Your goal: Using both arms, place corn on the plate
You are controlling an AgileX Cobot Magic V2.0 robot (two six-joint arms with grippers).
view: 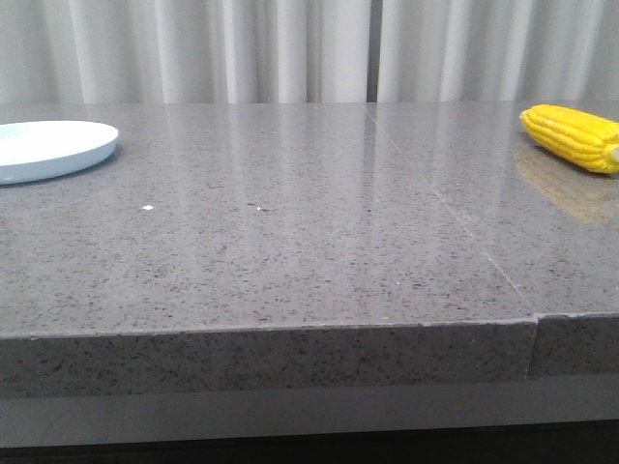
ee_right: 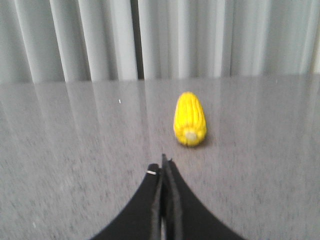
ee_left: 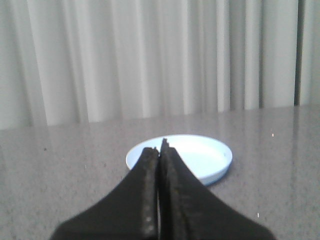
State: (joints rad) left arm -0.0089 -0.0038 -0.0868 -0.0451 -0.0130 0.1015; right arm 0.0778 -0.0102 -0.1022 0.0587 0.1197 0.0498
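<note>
Soft, even daylight; the glossy grey speckled stone worktop (view: 290,222) mirrors pale curtain streaks; both wrist views slightly blurred.

I see a bright yellow corn cob (view: 573,136) with rows of kernels and a pale cut end. The plate (view: 50,149) is plain pale blue-white. My left gripper (ee_left: 160,150) and right gripper (ee_right: 163,167) are both matte black. The table (view: 290,251) is grey speckled stone with a glossy sheen. Behind hang curtains (view: 242,48) in pale grey-white pleats.
</note>
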